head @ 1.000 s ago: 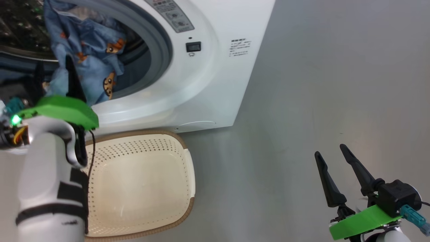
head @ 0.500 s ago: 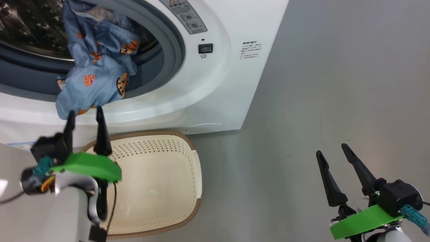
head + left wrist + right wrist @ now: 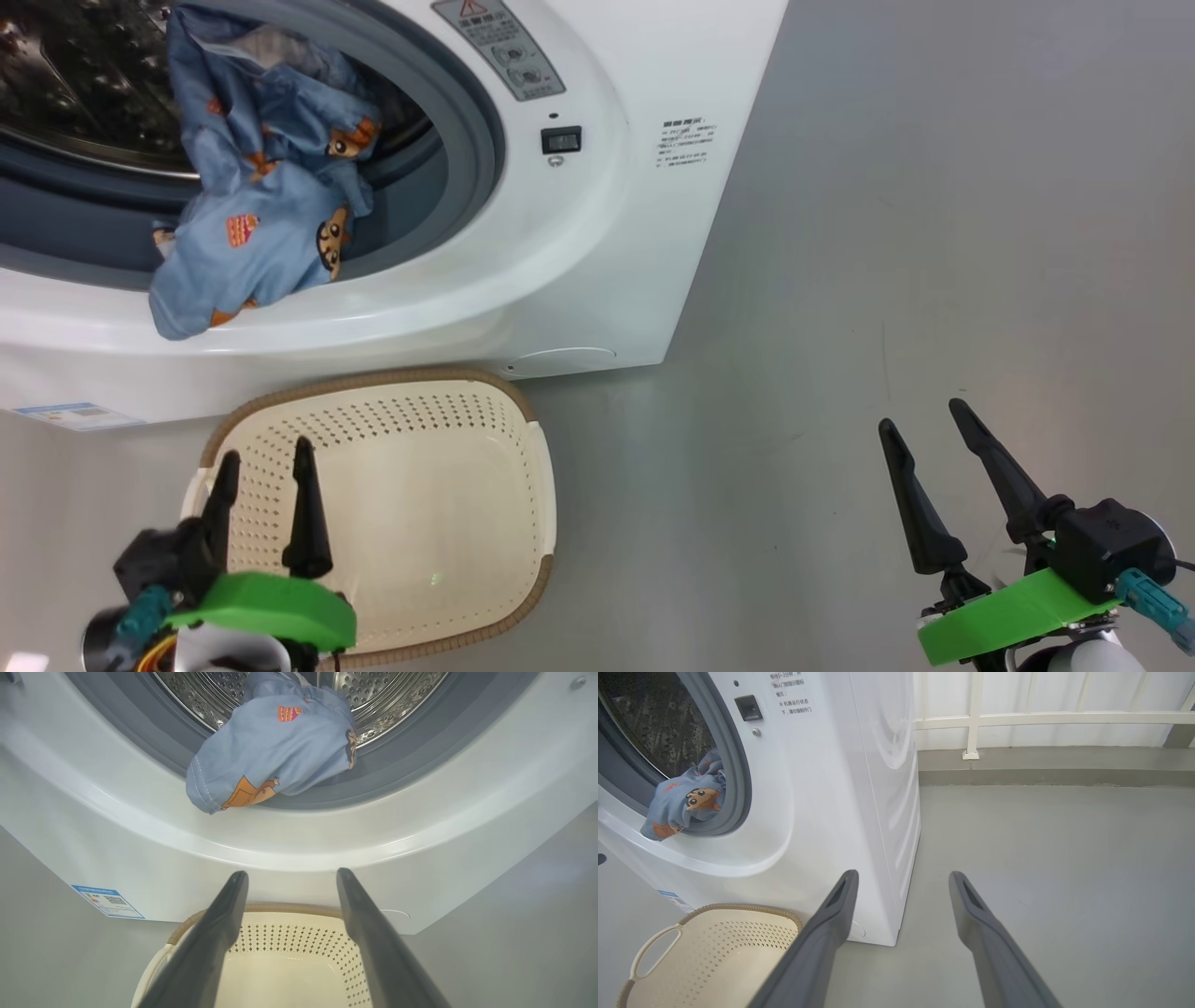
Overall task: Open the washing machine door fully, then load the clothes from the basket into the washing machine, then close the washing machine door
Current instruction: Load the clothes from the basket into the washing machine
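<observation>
The white washing machine (image 3: 597,243) stands with its mouth uncovered; the washing machine door is out of view. Blue clothes (image 3: 252,233) with orange prints lie half in the steel drum (image 3: 373,690) and droop over the grey gasket (image 3: 467,140) onto the front lip. Below, on the floor, sits the cream basket (image 3: 373,376), with nothing inside. My left gripper (image 3: 265,450) hovers open over the basket's near left part, fingers pointing at the washer and holding nothing. My right gripper (image 3: 920,415) hangs open over bare floor to the right. The clothes (image 3: 275,751) hang above the left gripper (image 3: 292,873).
A small blue label (image 3: 70,413) is stuck at the washer's base on the left. Grey floor (image 3: 934,233) stretches to the washer's right. A white railing (image 3: 1041,718) and a low kerb close the far side.
My left gripper has drawn back from the washer's mouth and down over the basket, staying open. The blue cloth stays draped over the gasket. The right gripper is unmoved.
</observation>
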Robot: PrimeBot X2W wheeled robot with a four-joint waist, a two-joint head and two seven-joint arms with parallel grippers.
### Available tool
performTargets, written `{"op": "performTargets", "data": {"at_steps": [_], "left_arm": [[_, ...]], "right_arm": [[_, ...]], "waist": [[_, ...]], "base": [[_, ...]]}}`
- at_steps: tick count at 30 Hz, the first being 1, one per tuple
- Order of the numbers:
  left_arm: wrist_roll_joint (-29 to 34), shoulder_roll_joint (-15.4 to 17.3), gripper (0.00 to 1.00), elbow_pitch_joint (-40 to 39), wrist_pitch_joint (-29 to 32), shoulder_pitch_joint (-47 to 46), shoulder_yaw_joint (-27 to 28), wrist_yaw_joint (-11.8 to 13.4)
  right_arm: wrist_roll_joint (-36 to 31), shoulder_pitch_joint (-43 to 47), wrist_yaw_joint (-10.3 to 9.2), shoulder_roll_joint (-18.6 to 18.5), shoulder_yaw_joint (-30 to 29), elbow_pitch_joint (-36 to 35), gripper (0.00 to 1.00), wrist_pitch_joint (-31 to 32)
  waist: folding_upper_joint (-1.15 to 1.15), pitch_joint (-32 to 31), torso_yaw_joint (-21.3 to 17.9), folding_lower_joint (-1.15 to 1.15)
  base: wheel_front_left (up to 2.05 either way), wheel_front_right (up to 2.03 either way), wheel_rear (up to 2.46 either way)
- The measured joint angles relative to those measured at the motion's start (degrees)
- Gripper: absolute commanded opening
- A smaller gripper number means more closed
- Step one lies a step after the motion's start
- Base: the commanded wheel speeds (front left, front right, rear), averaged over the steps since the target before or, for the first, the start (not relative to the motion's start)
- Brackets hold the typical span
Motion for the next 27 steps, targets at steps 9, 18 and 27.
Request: {"op": "performTargets", "data": {"at_steps": [9, 18, 27], "left_arm": [[-1.4, 0.4, 1.00, -5.6, 0.1, 7.0, -0.1, 2.0], [-1.6, 0.7, 1.00, -7.6, 1.0, 9.5, -0.5, 3.2], [-1.6, 0.9, 1.00, -10.6, 2.3, 9.5, -1.0, 4.1]], "right_arm": [[0.0, 0.7, -0.01, -0.2, -0.7, 0.0, 1.00, 0.0], [0.0, 1.2, 0.00, -0.4, -0.9, 0.0, 1.00, 0.0], [-0.1, 1.2, 0.00, -0.5, -0.7, -0.1, 1.00, 0.0]], "waist": [[0.00, -1.0, 0.6, 0.00], [0.00, -2.2, 1.3, 0.00], [0.00, -2.1, 0.7, 0.00]], "base": [[0.00, 0.00, 0.00], [0.00, 0.00, 0.00], [0.00, 0.00, 0.00]]}}
